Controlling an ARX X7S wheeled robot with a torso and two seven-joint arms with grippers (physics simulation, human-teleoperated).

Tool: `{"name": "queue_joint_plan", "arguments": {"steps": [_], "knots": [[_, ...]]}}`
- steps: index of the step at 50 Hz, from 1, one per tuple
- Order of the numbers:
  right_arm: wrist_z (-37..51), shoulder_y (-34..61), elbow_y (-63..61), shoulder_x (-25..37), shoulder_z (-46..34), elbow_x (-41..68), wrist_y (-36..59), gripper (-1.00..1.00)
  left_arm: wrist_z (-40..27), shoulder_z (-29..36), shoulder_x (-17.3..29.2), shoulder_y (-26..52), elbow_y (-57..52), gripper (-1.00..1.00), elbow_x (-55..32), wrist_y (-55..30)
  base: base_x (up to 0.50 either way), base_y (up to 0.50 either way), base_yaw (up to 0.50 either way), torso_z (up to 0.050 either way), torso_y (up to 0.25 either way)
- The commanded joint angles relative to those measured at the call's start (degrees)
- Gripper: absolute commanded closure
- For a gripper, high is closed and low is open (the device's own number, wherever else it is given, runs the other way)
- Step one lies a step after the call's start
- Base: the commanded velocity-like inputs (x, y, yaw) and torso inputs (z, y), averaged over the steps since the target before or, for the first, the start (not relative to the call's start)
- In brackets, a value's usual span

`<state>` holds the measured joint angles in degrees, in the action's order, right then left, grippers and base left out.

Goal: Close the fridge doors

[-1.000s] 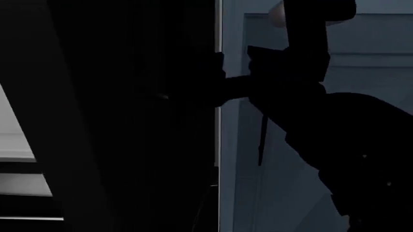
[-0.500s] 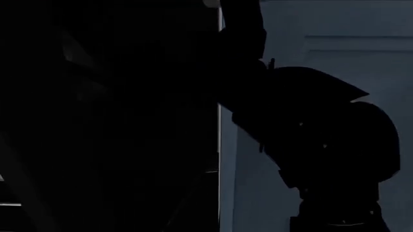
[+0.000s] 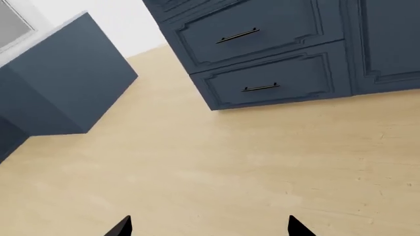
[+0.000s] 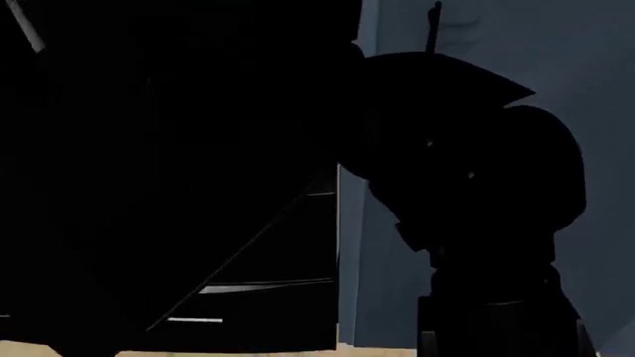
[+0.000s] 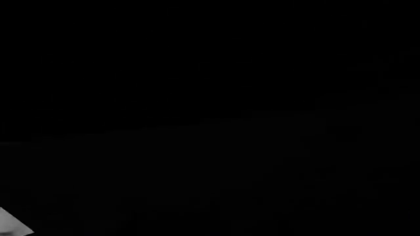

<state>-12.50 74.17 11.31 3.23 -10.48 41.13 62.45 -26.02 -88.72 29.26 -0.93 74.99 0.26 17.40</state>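
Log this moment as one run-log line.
task: close fridge doors | left pincer: open, empty, over wood floor near blue drawers | right pincer: not visible, wrist view black | fridge door: fills head view, closure unclear

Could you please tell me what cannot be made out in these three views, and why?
- Right gripper: the right wrist view is almost wholly black, so no fingers show; in the head view the right arm is a dark silhouette.
- Fridge doors: one black mass in the head view; open or closed cannot be told.
- Left gripper: only two fingertips show, cut off by the picture's edge, over wooden floor near blue-grey drawers.
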Motion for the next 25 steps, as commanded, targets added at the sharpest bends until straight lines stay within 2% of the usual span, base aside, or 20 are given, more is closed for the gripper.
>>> {"name": "queue_joint_plan", "arguments": {"steps": [1, 8, 19, 25], "knots": [[-0.58, 4.03, 5.05, -2.03, -1.92, -0.05, -1.94, -1.0, -0.54, 1.07, -0.82, 0.81, -0.02, -1.0, 0.13, 0.74, 0.0, 0.0, 0.0, 0.0, -0.25], [-1.37, 6.85, 9.18, -2.59, -3.56, 1.83, -4.67, -1.0, -0.25, 1.05, 0.02, 0.82, -0.02, -1.0, -0.21, -0.83, 0.0, 0.0, 0.0, 0.0, -0.25], [-3.68, 12.39, 20.32, -2.95, -9.83, 4.99, -15.43, -1.0, 0.46, 0.73, -0.11, 0.8, -0.01, -1.0, -0.47, -0.63, 0.0, 0.0, 0.0, 0.0, -0.25], [-2.91, 13.3, 21.7, -2.42, -11.12, 7.05, -16.83, -1.0, 0.28, 1.15, -0.37, 1.13, -0.01, -1.0, -0.06, -0.33, 0.0, 0.0, 0.0, 0.0, -0.25]]}}
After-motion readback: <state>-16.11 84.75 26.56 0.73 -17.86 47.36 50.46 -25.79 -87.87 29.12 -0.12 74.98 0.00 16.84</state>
